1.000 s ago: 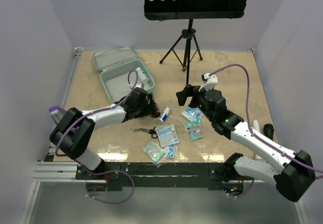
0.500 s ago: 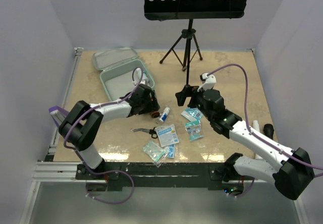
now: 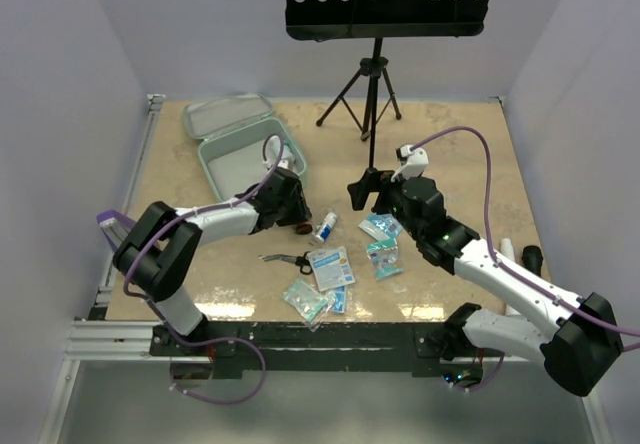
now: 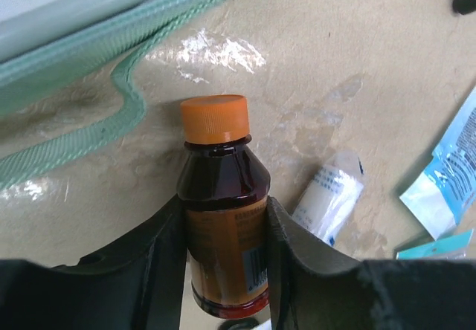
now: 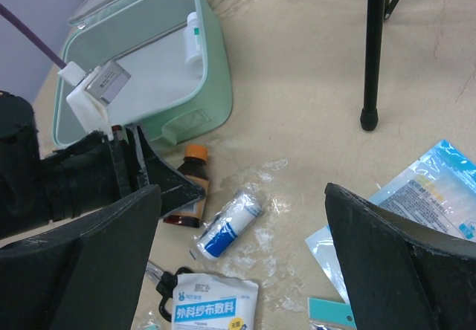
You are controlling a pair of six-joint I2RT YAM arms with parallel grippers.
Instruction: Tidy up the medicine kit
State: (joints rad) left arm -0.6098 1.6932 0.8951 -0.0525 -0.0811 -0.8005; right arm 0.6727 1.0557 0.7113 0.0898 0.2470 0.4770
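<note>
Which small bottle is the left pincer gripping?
The orange-capped brown bottle; the white-and-blue one lies loose beside it, the white one inside the kit.

Check the beige marbled tabletop [image 3: 450, 154]. A dark amber bottle with an orange cap [image 4: 222, 218] lies flat on it between the fingers [image 4: 160, 263] of the left gripper [image 4: 223, 207], which touch both its sides. Beyond the fingertips, past the cap, you find the mint-green tin case [image 4: 111, 29]. Outside the right-hand finger lie a white wrapped roll [image 4: 327, 196] and blue-and-white flat sachets [image 4: 446, 174]. Between the wide-apart fingers [image 5: 89, 270] of the right gripper [image 5: 243, 189] lies a white packet with blue print [image 5: 212, 308].
</note>
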